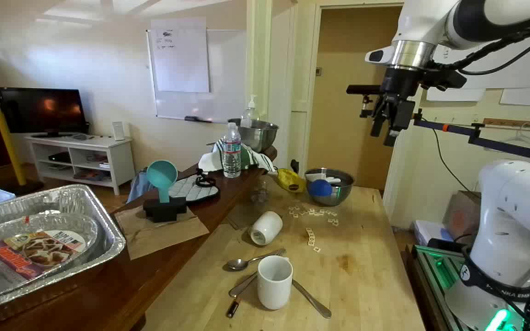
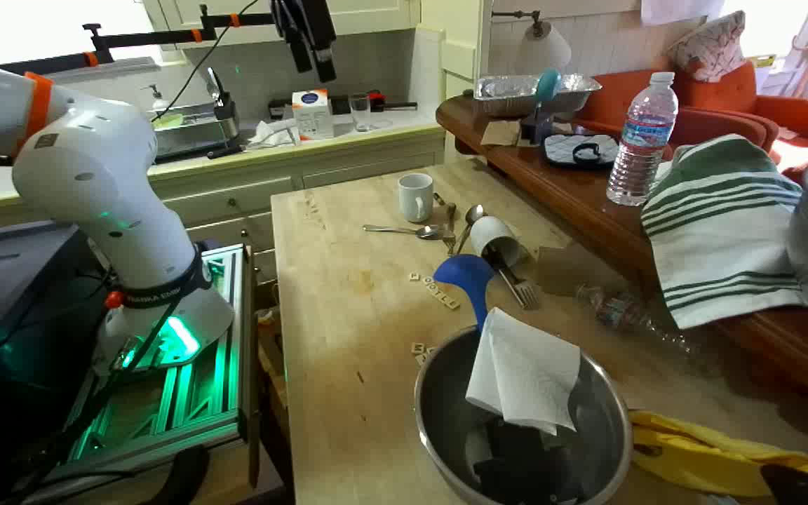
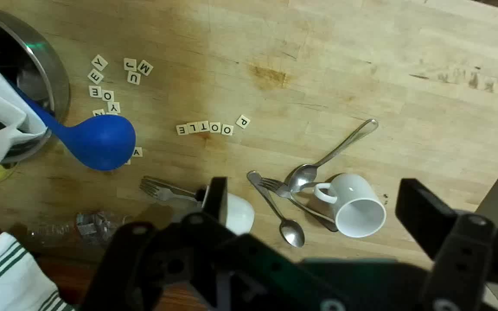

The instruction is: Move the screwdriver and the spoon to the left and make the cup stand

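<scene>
The small white cup (image 1: 269, 225) lies on its side in both exterior views (image 2: 489, 231); the wrist view shows part (image 3: 239, 214) past a finger. A fork (image 2: 524, 291) and a dark item show at its mouth. The taller mug (image 1: 274, 285) stands upright amid crossed cutlery. The screwdriver (image 1: 233, 307), handle black and orange-yellow, lies beside the mug; the mug seems to hide it in the wrist view. One spoon (image 1: 238, 264) lies near the cup (image 3: 292, 233), another (image 3: 303, 176) beside the mug. My gripper (image 3: 314, 203) is open, empty, high above the table (image 1: 382, 131).
A steel bowl (image 2: 614, 414) holds a blue ladle (image 2: 463, 273) and white paper. Letter tiles (image 3: 205, 127) lie on the wooden table (image 1: 361, 285). A clear bottle (image 2: 614, 308) lies near the higher brown counter (image 2: 551, 186), which bears a water bottle (image 2: 642, 140) and a striped towel (image 2: 712, 245).
</scene>
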